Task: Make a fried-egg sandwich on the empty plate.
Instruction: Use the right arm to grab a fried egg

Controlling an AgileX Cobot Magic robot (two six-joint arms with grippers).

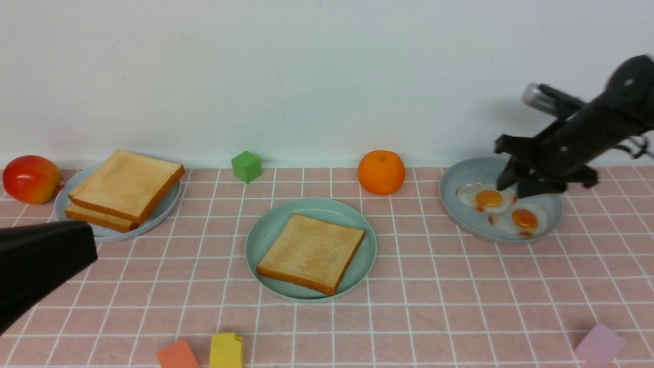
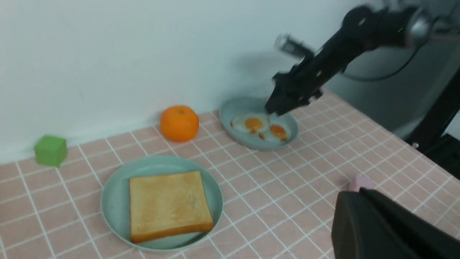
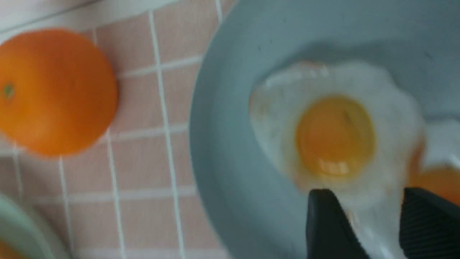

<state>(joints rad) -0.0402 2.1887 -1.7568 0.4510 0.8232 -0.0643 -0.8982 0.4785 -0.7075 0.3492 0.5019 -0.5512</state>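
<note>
My right gripper (image 1: 515, 190) hangs tilted down over a grey-blue plate (image 1: 454, 176), with its tips at the near edge of a fried egg (image 1: 488, 198). My two fingers (image 3: 323, 223) stand spread, and the white rim of that egg shows in the gap between them. I am pinching nothing. I cannot tell whether the tips touch the white. A second egg (image 1: 524, 219) lies on the same plate, just beside the first and under my gripper's near side. An orange (image 1: 381, 172) sits off to the left of this gripper, just past the plate's rim.

The mint-green plate (image 1: 265, 235) is well apart, farther left and closer to me, with one toast slice (image 1: 311, 253) lying flat on it. It lies between my two grippers.

My left gripper (image 1: 76, 250) is pressed together and carries nothing. Just beyond it, two more toast slices (image 1: 126, 184) are stacked on another grey-blue plate.
</note>
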